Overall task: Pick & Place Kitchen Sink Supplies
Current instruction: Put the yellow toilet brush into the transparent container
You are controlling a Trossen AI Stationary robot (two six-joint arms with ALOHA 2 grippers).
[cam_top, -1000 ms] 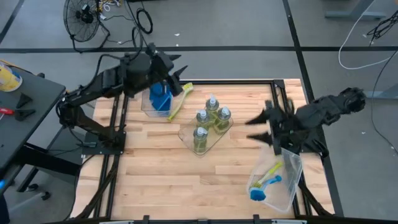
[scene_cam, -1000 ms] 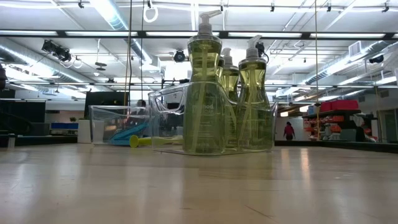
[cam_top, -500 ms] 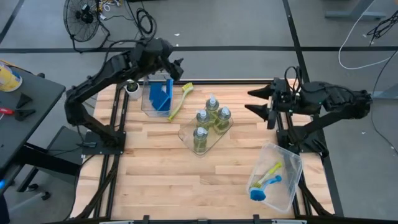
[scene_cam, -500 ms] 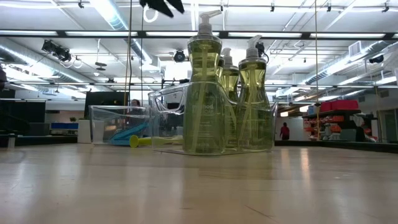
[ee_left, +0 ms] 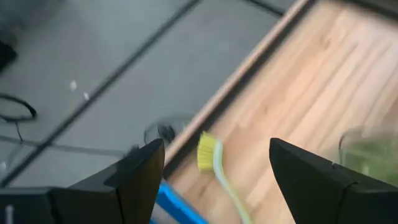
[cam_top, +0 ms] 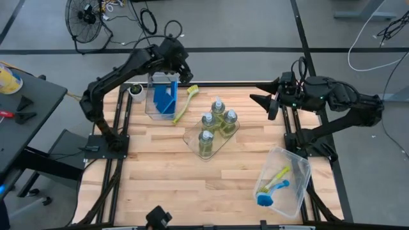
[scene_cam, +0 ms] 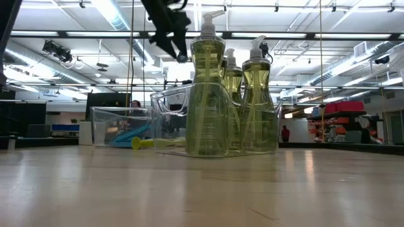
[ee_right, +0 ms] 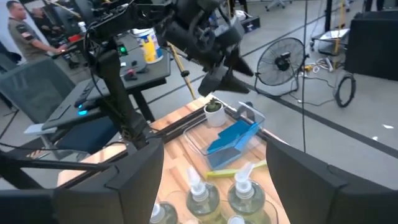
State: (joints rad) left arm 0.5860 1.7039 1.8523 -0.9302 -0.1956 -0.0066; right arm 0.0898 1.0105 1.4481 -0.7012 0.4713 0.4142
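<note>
Hands both raised and empty, fingers spread wide: left hand [cam_top: 186, 71] above the desk's [cam_top: 160, 172] far edge, right hand [cam_top: 263, 102] facing it. Bottles [cam_top: 216, 122] stand between them; sponges [cam_top: 165, 99] and yellow-green brush [cam_top: 183, 102] lie just below the left hand. Only the high view shows the other brushes [cam_top: 271, 187], nearer than the right hand.

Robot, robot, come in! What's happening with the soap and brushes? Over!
Left gripper and right gripper raised, open, empty. Soap bottles in tray; blue sponges binned; one yellow-green brush loose beside that bin. Nothing blocking.
</note>
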